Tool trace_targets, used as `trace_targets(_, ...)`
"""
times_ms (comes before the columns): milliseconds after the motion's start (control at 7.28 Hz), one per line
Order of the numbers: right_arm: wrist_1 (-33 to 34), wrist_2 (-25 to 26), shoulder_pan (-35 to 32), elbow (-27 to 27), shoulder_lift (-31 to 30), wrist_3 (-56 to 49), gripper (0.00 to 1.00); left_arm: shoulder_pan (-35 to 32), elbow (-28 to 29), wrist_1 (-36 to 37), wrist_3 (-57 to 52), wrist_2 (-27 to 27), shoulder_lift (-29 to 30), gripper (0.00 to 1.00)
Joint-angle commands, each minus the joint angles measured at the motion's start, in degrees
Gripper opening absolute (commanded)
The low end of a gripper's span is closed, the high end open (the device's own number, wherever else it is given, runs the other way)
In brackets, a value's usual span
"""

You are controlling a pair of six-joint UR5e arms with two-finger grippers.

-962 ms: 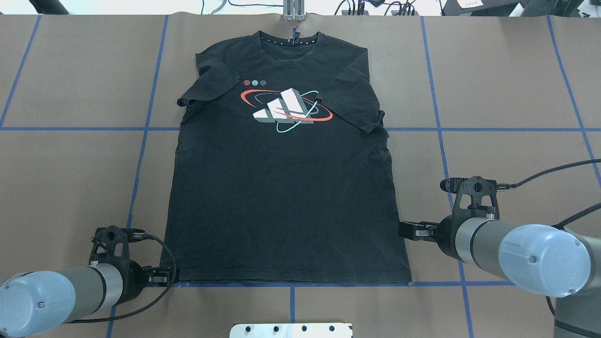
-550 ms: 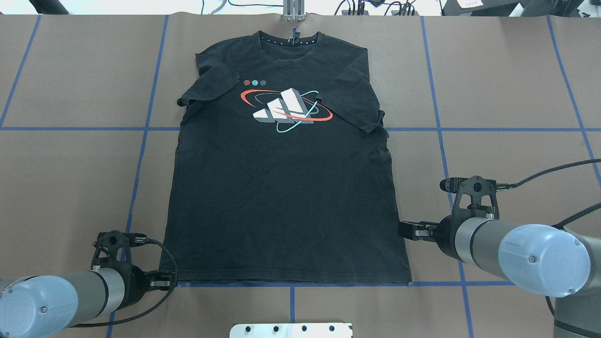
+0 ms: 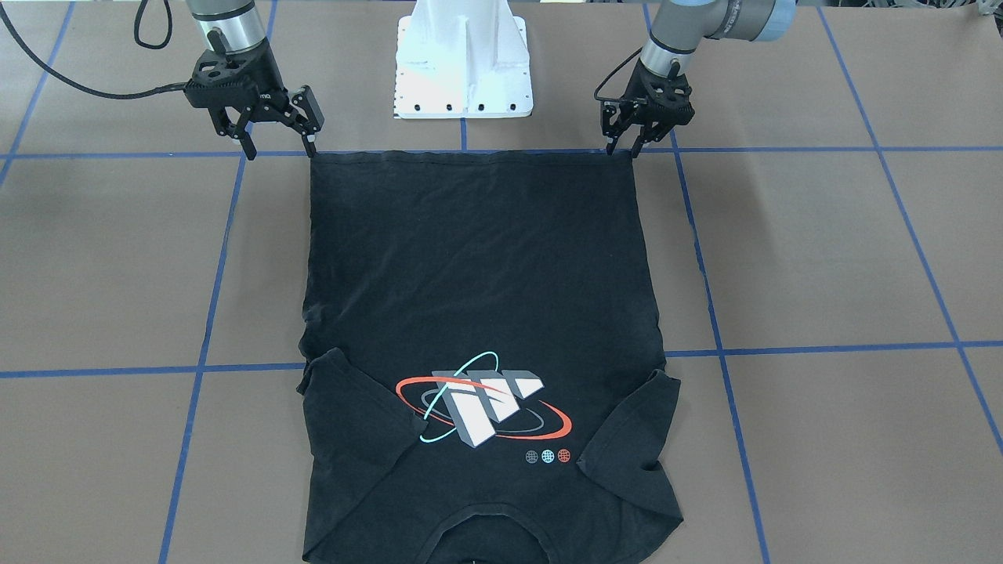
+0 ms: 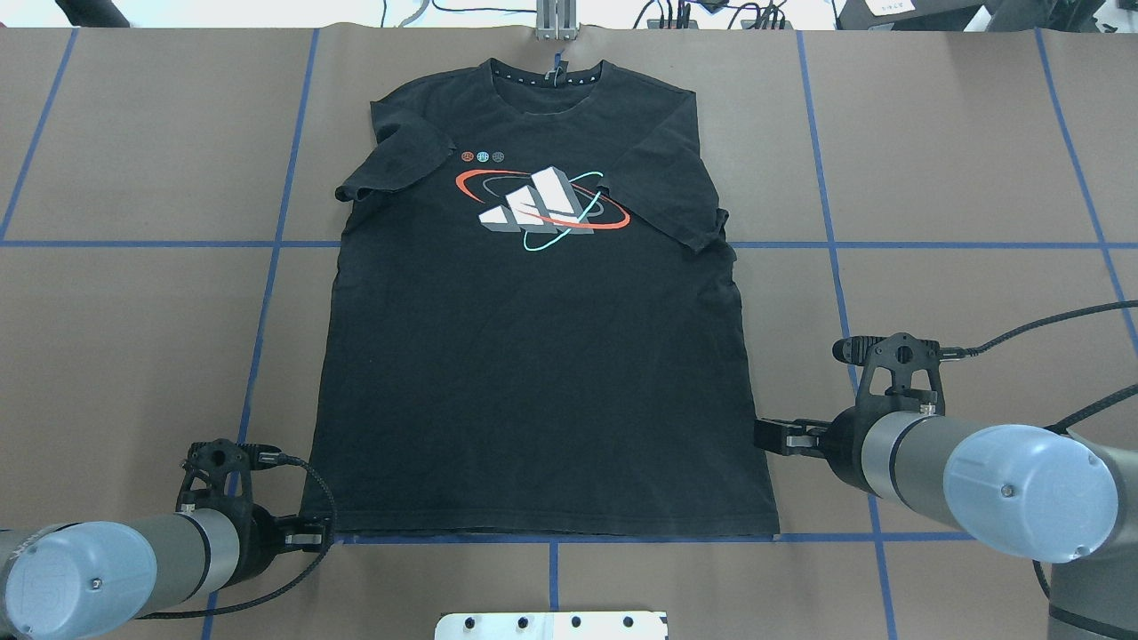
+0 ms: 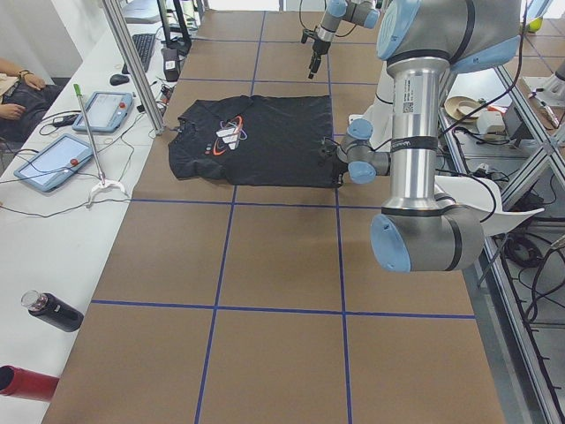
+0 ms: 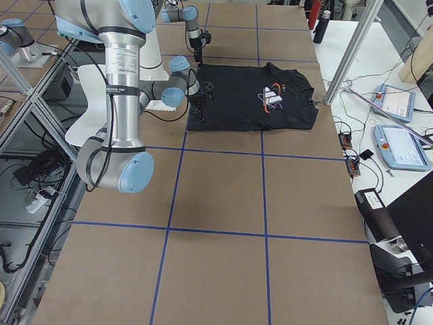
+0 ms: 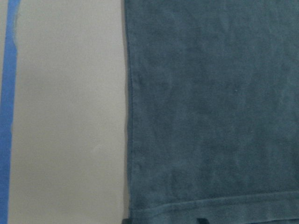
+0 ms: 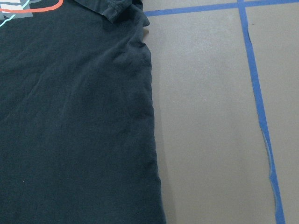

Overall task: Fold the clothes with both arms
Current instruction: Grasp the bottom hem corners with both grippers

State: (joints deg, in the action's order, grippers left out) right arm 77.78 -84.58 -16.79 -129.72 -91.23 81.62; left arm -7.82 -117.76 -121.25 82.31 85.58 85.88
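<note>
The left gripper (image 3: 623,149) is seen narrowly parted at the hem corner of the T-shirt (image 4: 533,382), with nothing clamped. The shirt is spread flat, print up, between both tools, its collar farthest from them. The right gripper (image 3: 280,149) is held wide apart and empty, just outside the opposite side edge near the hem. A single layer could be pinched, or the fold skewed, since the two tools are unevenly placed. A three-bar block logo (image 4: 542,206) ringed in red and teal is shown; no lettering can be read.
</note>
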Motion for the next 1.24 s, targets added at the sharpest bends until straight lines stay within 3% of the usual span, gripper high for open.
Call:
trace_targets(0, 0.0, 0.0, 0.0, 0.0, 0.0, 0.0, 1.00, 0.0, 0.1, -0.1, 0.1, -0.1, -0.1, 0.40)
trace_targets(550, 0.0, 0.0, 0.2, 0.0, 0.0, 0.0, 1.00, -0.1, 0.0, 0.0, 0.1, -0.1, -0.8, 0.36)
trace_targets(687, 0.0, 0.0, 0.2, 0.0, 0.0, -0.1, 1.00, -0.1, 0.0, 0.0, 0.3, -0.2, -0.7, 0.23)
trace_targets(824, 0.0, 0.0, 0.3, 0.0, -0.1, 0.0, 1.00, -0.1, 0.0, 0.0, 0.4, -0.4, -0.7, 0.00)
trace_targets(1099, 0.0, 0.8, 1.3, 0.2, -0.6, 0.0, 1.00, -0.1, -0.3, 0.1, 0.4, -0.5, -0.7, 0.00)
